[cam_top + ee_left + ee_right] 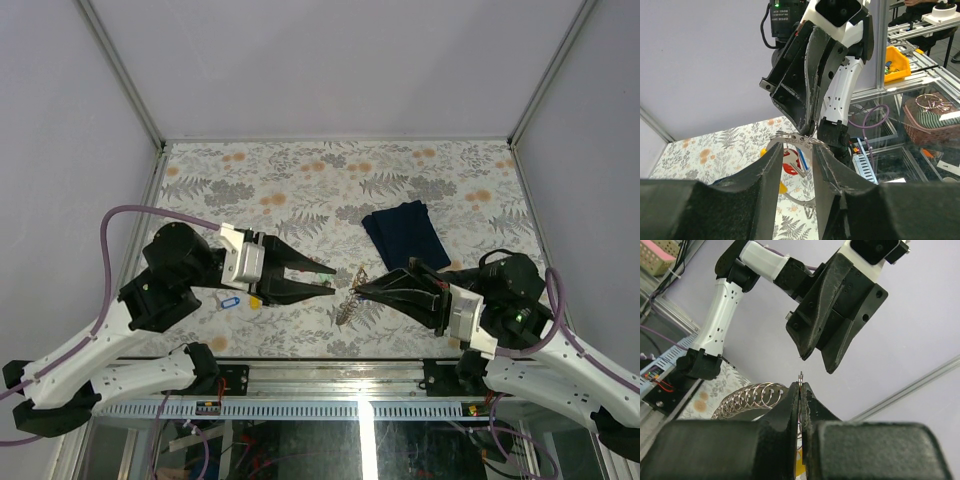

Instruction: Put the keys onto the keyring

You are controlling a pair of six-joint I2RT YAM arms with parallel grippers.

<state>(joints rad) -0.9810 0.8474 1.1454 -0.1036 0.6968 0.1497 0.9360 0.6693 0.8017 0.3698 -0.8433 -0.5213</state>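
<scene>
Keyring (347, 308) hangs above the floral table (300, 170) near 6 o'clock, its toothed rim pinched in the clamped right gripper (357, 291). Left gripper (332, 280), fingers spread and grasping nothing, faces it from 9 o'clock, tips just beside the rim. Keys (228, 300) with blue and yellow tags lie at 8 o'clock; navy cloth (405, 232) at 3 o'clock.

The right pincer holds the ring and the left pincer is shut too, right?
No. The left pincer is open, its jaws well apart; the left wrist view shows it. The right pincer does hold the ring.
</scene>
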